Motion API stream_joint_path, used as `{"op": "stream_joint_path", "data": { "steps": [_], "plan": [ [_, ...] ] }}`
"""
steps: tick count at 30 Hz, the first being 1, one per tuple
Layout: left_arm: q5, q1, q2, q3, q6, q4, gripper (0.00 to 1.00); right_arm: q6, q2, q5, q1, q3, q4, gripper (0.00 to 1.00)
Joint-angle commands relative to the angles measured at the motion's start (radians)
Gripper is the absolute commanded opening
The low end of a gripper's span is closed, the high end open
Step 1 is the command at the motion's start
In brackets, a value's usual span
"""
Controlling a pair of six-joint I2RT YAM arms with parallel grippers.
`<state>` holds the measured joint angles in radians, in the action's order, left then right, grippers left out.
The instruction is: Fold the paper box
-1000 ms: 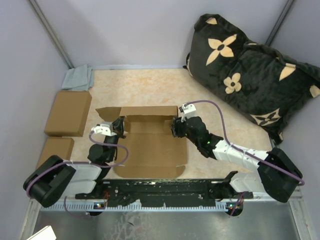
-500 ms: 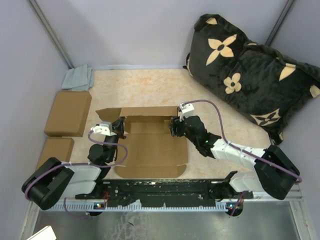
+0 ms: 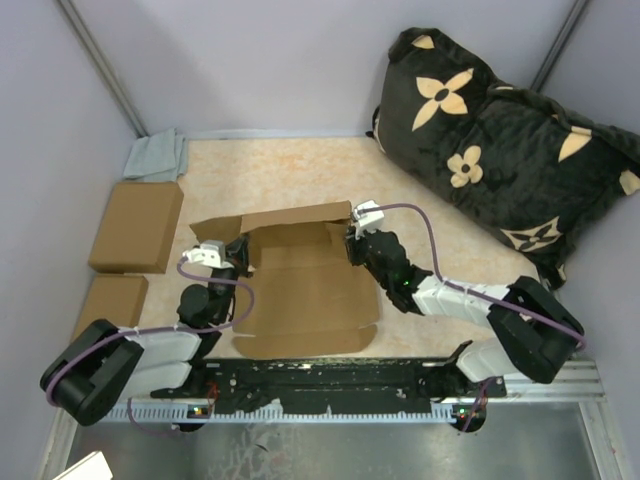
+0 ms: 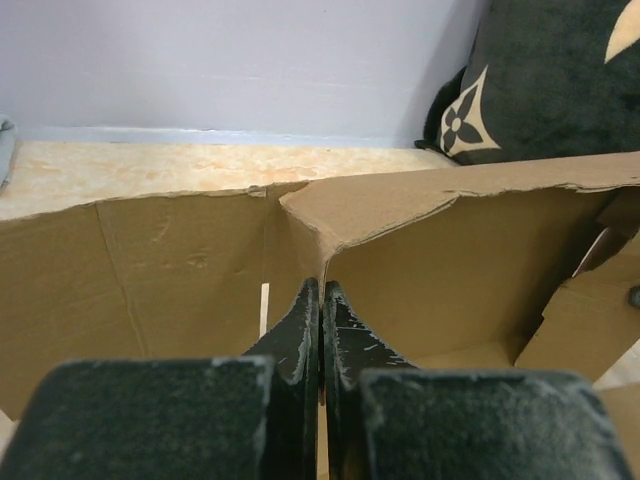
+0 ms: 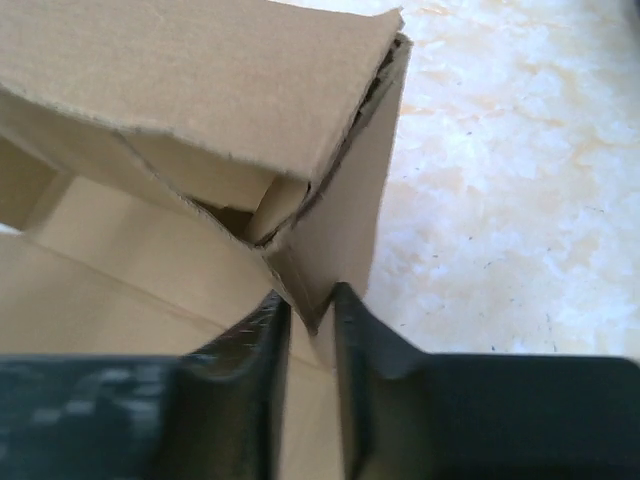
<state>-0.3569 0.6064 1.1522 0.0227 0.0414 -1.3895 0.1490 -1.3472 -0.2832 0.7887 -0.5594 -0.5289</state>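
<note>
While paper box (image 3: 300,295) lies half-folded | left fingers (image 4: 308,328) clamp its wall | right fingers (image 5: 352,335) likewise

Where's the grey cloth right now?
In the top view, the grey cloth lies in the far left corner of the table, just beyond the larger cardboard block.

Looks like a robot lab test cell: boxed in by plain grey panels (image 3: 280,60), floored with a marbled beige tabletop (image 3: 290,175), fitted with a black mounting rail (image 3: 330,378), stocked with a flowered black cushion (image 3: 500,140) and a grey cloth (image 3: 157,157).
</note>
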Motion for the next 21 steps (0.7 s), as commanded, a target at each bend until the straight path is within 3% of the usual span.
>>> {"op": "stream_joint_path", "data": {
  "steps": [1,4,8,10,15,21],
  "plan": [
    [0.036,0.016,-0.025,0.027,0.025,0.074,0.00,-0.038,-0.035,-0.040,0.006,-0.020,-0.187,0.15],
    [0.027,0.017,-0.041,0.039,0.009,0.114,0.03,-0.017,-0.056,-0.085,0.006,-0.047,-0.149,0.10],
    [0.013,0.024,-0.078,0.058,0.008,0.199,0.14,0.013,-0.080,-0.167,0.006,-0.075,-0.083,0.04],
    [0.002,0.031,-0.105,0.057,0.008,0.218,0.23,0.021,-0.081,-0.172,0.006,-0.072,-0.080,0.04],
    [-0.026,0.049,-0.261,0.037,0.025,0.313,0.55,0.047,-0.076,-0.165,0.006,-0.081,-0.048,0.04],
    [0.024,0.052,-0.547,0.054,0.091,0.506,0.55,0.071,-0.091,-0.150,0.006,-0.107,-0.001,0.04]
  ]
}}
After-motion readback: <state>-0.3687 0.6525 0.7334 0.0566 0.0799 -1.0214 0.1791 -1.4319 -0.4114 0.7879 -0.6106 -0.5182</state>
